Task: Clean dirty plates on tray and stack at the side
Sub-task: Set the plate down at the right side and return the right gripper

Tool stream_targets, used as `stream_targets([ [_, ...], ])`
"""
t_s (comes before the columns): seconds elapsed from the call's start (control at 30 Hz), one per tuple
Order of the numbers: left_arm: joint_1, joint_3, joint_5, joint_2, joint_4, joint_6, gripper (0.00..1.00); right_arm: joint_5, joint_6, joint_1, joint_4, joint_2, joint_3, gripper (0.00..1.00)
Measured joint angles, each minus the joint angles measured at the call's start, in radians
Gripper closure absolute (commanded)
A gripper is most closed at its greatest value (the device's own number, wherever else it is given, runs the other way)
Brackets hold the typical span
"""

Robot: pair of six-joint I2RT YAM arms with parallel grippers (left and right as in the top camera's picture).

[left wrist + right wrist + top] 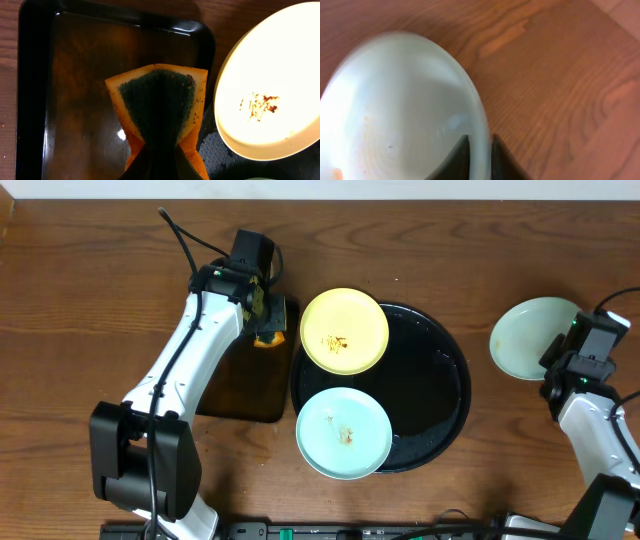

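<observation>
A pale yellow plate (344, 331) with brown specks lies on the round black tray (435, 380) at its far left. In the left wrist view the same yellow plate (270, 85) fills the right side. A pale mint plate (343, 433) with a small brown smear sits at the tray's near left, overhanging the rim. Another mint plate (528, 337) is held above the table right of the tray. My right gripper (556, 360) is at its edge, with the rim of this plate (395, 110) between the fingers of my right gripper (480, 152). My left gripper (160, 155) is shut on an orange sponge (157, 100) with a dark green face.
The sponge hangs over a dark rectangular tray (75, 75) with a wet bottom, just left of the round tray. The left arm (190, 360) reaches across that rectangular tray (240, 395). Bare wooden table surrounds the right-hand plate.
</observation>
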Motion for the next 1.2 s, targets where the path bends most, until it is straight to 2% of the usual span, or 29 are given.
stream_targets([
  [0.13,0.0,0.0,0.0,0.0,0.0,0.0,0.9,-0.087,0.004,-0.005,0.018,0.002,0.002,0.72],
  [0.23,0.0,0.0,0.0,0.0,0.0,0.0,0.91,-0.222,-0.007,-0.002,-0.003,-0.002,0.003,0.7],
  [0.43,0.0,0.0,0.0,0.0,0.0,0.0,0.91,-0.633,-0.027,0.076,-0.206,-0.027,0.008,0.63],
  [0.6,0.0,0.0,0.0,0.0,0.0,0.0,0.91,-0.856,-0.031,0.236,-0.404,-0.027,0.009,0.55],
  [0.73,0.0,0.0,0.0,0.0,0.0,0.0,0.91,-0.903,-0.032,0.397,-0.484,-0.027,0.008,0.51],
  [1.0,0.0,0.0,0.0,0.0,0.0,0.0,0.91,-0.866,0.028,0.638,-0.492,-0.019,0.005,0.51],
  [1.2,0.0,0.0,0.0,0.0,0.0,0.0,0.91,-0.82,0.092,0.738,-0.478,0.074,0.004,0.56],
])
